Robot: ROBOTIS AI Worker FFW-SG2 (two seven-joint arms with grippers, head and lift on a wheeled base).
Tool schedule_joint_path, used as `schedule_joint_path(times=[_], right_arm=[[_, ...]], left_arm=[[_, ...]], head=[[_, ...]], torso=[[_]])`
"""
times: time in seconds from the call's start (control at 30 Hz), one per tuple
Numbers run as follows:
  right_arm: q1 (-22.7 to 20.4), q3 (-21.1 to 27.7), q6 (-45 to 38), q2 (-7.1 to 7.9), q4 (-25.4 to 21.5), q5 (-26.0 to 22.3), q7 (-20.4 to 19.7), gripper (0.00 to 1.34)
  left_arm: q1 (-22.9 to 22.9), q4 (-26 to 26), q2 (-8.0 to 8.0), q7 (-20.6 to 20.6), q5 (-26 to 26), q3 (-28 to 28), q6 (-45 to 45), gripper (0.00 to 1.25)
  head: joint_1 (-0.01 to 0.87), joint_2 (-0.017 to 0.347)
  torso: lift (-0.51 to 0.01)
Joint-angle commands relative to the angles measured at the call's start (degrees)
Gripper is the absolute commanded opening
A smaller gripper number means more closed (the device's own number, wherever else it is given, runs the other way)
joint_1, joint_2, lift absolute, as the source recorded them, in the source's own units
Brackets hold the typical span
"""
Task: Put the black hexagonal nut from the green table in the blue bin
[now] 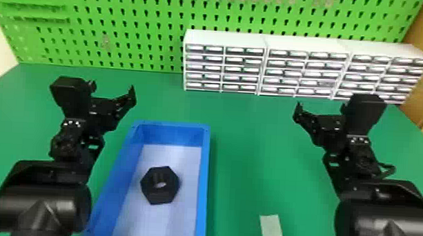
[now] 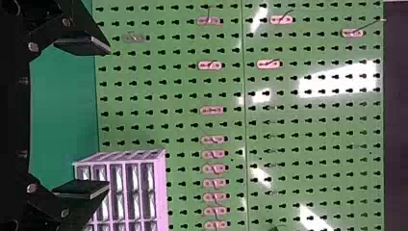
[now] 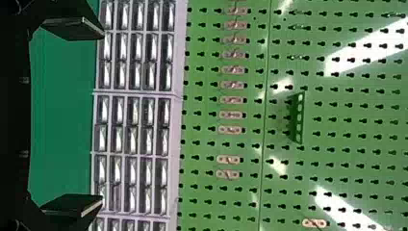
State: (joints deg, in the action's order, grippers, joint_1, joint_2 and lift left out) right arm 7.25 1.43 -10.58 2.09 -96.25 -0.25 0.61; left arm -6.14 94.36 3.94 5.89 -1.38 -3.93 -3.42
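The left gripper [image 1: 112,89] and right gripper [image 1: 320,107] both have jaws spread apart. Nearer, the black hexagonal nut [image 1: 151,194] lies inside the blue bin [image 1: 204,181], left of a pale strip [image 1: 272,233]; white drawer units [image 1: 225,40] stand far right, before the pegboard [image 1: 123,13].

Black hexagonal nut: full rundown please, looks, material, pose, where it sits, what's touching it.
The black hexagonal nut is thick and dark all over, with six flat sides and a round central hole showing a pale spot. The surface looks matte; plastic or metal, can't tell. It lies flat, one hexagonal face up, on the pale floor of the blue bin, clear of the walls. Only that floor touches it.
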Motion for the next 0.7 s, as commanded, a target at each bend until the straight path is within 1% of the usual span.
schedule_joint_path(times=[0.0, 0.67], right_arm=[[-0.04, 0.06, 0.04, -0.07, 0.01, -0.1, 0.0, 1.23], [-0.21, 0.06, -0.84, -0.33, -0.43, -0.72, 0.0, 1.23]], left_arm=[[0.52, 0.04, 0.02, 0.0, -0.29, 0.07, 0.0, 0.97], [1.75, 0.04, -0.07, -0.18, -1.17, 0.5, -0.09, 0.97]], head=[[0.686, 0.051], [0.686, 0.051]], torso=[[-0.096], [-0.096]])
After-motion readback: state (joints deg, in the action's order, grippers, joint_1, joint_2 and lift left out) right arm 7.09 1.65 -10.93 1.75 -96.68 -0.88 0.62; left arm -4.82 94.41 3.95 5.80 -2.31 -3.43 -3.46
